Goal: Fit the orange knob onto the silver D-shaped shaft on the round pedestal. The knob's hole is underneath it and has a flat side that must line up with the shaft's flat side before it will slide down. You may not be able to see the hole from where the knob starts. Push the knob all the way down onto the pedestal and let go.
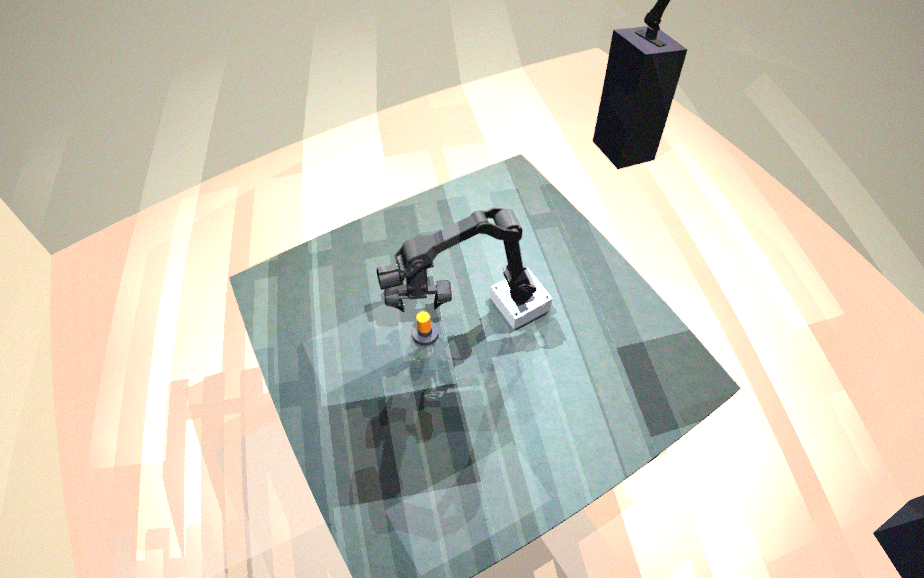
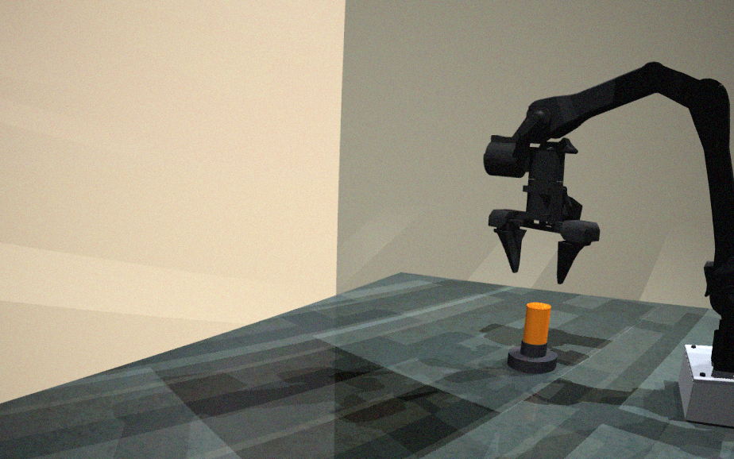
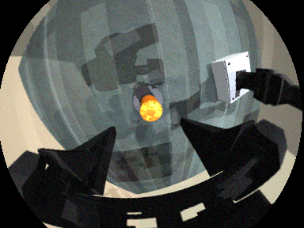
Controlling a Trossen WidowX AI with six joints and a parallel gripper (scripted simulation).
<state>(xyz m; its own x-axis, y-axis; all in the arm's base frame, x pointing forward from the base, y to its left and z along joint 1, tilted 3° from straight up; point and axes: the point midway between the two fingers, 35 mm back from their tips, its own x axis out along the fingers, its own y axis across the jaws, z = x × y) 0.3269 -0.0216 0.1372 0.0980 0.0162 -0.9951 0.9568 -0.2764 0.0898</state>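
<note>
The orange knob (image 1: 423, 322) (image 2: 538, 324) (image 3: 151, 110) stands upright on the dark round pedestal (image 1: 425, 338) (image 2: 531, 364) (image 3: 157, 95). In the exterior view its lower edge meets the pedestal's narrower upper part, with no gap visible. The silver shaft and the knob's hole are hidden. My gripper (image 1: 418, 308) (image 2: 537, 276) (image 3: 148, 125) is open and empty. It hangs above the knob, its fingertips pointing down on either side and clear of the knob's top.
The arm's white base block (image 1: 521, 310) (image 2: 710, 397) (image 3: 230, 77) stands to the right of the pedestal on the grey-green table top (image 1: 558, 381) (image 2: 270, 416). A tall dark block (image 1: 637, 102) stands beyond the table at the back right in the top view.
</note>
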